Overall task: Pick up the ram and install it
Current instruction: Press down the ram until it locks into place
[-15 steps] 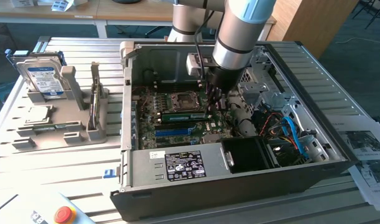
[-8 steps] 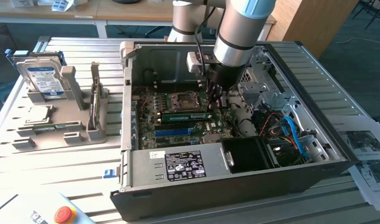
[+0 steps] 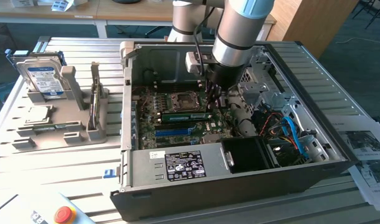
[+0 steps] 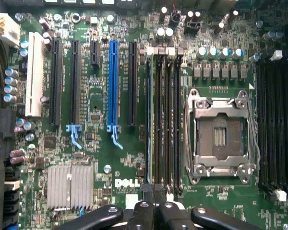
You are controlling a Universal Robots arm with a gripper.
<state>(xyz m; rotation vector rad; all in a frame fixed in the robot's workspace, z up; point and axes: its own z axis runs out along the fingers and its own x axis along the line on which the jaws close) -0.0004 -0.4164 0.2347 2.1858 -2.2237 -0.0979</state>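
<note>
The ram (image 3: 184,116), a narrow green stick, stands on edge in the memory slots just in front of the CPU socket (image 3: 180,100) inside the open computer case (image 3: 134,107). My gripper (image 3: 216,103) reaches down into the case at the ram's end on the exterior view's right, close above it; whether it touches is unclear. In the wrist view my gripper (image 4: 153,211) has its black fingers (image 4: 143,213) pressed together at the end of the dark memory slots (image 4: 167,120), beside the CPU socket (image 4: 220,134). I cannot tell which slot the ram fills there.
A grey fixture (image 3: 59,130) on the exterior view's left holds a silver hard drive (image 3: 44,79) and a thin upright board (image 3: 98,93). A blue slot (image 4: 113,81), the power supply (image 3: 177,165), cables (image 3: 289,130), papers (image 3: 367,149) and a red button (image 3: 64,214) are nearby.
</note>
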